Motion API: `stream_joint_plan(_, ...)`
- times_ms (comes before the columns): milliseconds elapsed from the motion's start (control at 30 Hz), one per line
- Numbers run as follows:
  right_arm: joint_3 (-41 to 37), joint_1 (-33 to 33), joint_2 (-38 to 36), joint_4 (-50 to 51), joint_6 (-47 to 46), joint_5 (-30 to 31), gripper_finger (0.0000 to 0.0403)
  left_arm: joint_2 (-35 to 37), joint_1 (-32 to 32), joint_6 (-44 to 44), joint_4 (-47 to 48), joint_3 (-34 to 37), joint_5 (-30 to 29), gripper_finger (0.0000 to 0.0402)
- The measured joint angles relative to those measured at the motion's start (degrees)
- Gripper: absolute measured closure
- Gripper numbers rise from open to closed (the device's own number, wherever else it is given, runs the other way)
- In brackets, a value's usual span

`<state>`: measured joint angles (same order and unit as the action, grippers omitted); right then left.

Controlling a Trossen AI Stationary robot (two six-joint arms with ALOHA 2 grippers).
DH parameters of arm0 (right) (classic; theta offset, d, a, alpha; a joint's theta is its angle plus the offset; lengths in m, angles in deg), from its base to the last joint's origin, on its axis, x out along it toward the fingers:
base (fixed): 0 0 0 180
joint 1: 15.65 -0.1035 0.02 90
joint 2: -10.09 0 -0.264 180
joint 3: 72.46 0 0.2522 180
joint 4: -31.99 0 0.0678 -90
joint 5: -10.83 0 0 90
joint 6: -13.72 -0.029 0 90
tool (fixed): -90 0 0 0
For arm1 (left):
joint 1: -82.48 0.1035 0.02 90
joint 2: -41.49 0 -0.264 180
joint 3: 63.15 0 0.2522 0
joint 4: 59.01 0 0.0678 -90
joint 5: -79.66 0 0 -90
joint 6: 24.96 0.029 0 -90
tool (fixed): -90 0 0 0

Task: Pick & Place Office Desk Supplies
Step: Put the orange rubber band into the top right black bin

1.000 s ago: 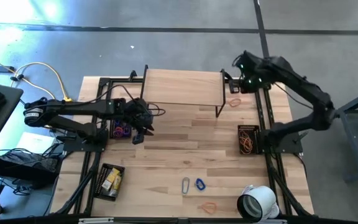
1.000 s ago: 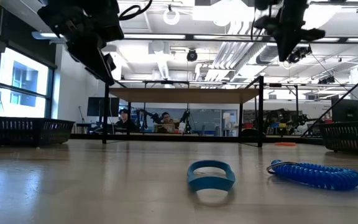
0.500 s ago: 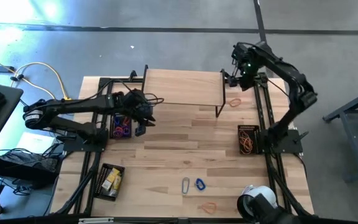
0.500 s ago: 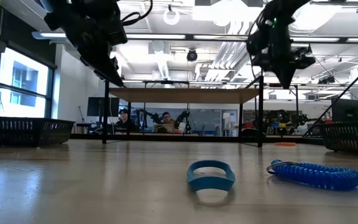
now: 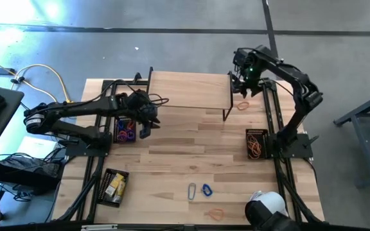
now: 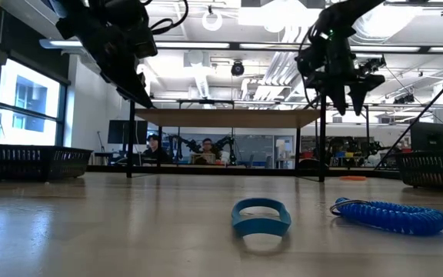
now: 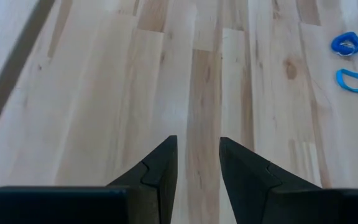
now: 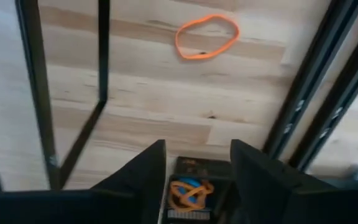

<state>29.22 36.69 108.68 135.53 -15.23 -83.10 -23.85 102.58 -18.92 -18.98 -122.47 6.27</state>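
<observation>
Looking down on a wooden desk, loose supplies lie scattered. At six o'clock, nearest the front edge, an orange band rests flat; just beyond it a light-blue oval band and a blue loop lie side by side. These look light; the bands seem soft and limp, so pinching one strand against the desk should serve, while the clip looks stiff and slippery, best taken across its narrow width. At nine o'clock the left tool hovers over bare wood, fingers parted and holding nothing. At one o'clock, farthest away, the right tool points down, open and empty, with another orange band lying just below it.
</observation>
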Motion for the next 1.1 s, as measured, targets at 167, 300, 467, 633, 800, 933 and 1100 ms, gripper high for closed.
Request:
stream_joint_plan(167,0.0,-1.1,-0.3,0.2,9.0,3.0,0.0231,0.0,0.0,0.0,0.1,0.0,0.8,0.0287)
stream_joint_plan(300,0.0,-1.2,-1.2,0.2,21.5,5.3,0.0234,0.0,0.0,0.0,0.1,0.0,0.8,0.0287)
stream_joint_plan(467,0.0,-2.5,-3.2,0.1,36.6,8.2,0.0235,0.0,0.0,0.2,0.0,0.0,0.8,0.0287)
stream_joint_plan(633,0.0,-4.3,-4.3,-0.7,41.8,15.6,0.0234,0.0,0.0,1.1,-0.1,0.0,0.8,0.0287)
stream_joint_plan(800,0.0,-4.4,-4.4,0.1,39.7,11.2,0.0237,-0.1,0.0,1.1,-0.3,0.0,0.8,0.0287)
stream_joint_plan(933,0.0,-5.9,-4.4,0.2,38.3,4.4,0.0239,-0.1,0.0,1.1,-0.3,0.0,0.8,0.0287)
stream_joint_plan(1100,0.0,-9.4,-4.4,0.2,40.8,3.6,0.0239,-0.1,0.0,1.1,-0.2,0.0,0.8,0.0287)
